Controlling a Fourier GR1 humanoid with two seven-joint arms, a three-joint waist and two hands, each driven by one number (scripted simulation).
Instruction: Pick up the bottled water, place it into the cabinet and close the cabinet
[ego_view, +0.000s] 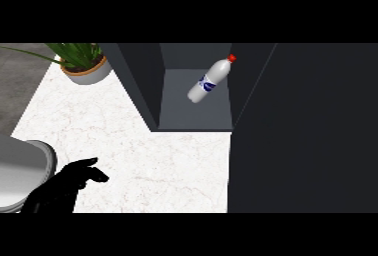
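Bottled water (210, 80), blue label unreadable, inside cabinet (193, 115)

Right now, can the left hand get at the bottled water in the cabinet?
Probably yes. The left hand sits low over the white counter, the bottled water lies inside the open cabinet, and nothing stands between them. It is a long diagonal reach, though.

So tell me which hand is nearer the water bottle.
Left. The left hand sits low on the counter, far below-left of the bottle in the cabinet; the right hand is out of view.
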